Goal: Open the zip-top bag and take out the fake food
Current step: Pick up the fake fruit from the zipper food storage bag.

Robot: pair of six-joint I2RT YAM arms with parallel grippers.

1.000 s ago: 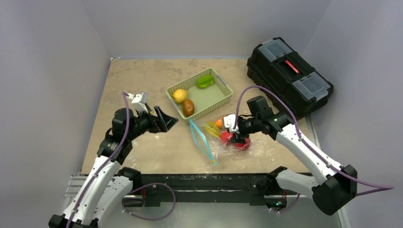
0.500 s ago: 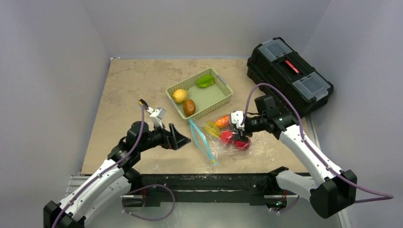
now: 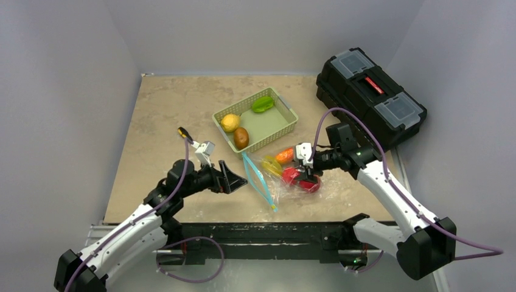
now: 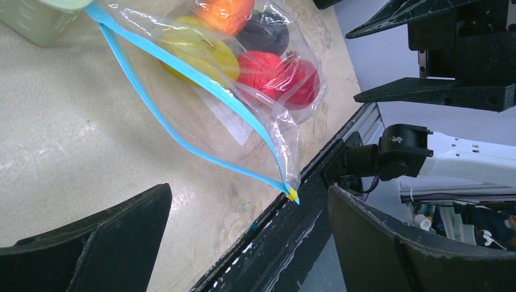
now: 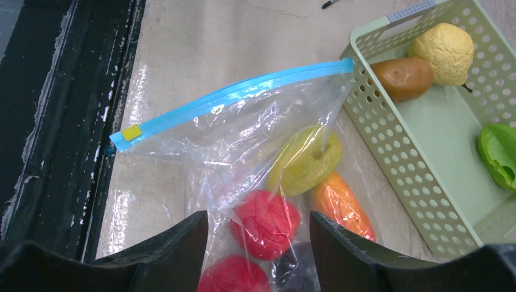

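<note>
The zip-top bag [image 3: 271,182] lies flat near the table's front edge, and its light-blue zipper strip [image 3: 258,181] faces left. The strip gapes in the left wrist view [image 4: 201,79]. Inside the bag are fake food pieces: a yellow one [image 3: 271,165], an orange one [image 3: 284,156] and two red ones [image 3: 293,176]. My left gripper [image 3: 236,180] is open and empty, just left of the strip, facing the bag [image 4: 243,103]. My right gripper [image 3: 308,173] is open over the bag's right end. Its fingers hover above the plastic.
A green basket [image 3: 296,117] behind the bag holds a yellow fruit [image 3: 229,122], a brown one [image 3: 241,137] and a green one [image 3: 263,104]. A black toolbox [image 3: 370,97] stands at the back right. A screwdriver [image 3: 182,132] lies left of the basket. The table's black front rail [image 4: 316,201] runs beside the bag's corner.
My left gripper has swung right and towards the front, up to the bag's zipper side. My right gripper has barely moved.
</note>
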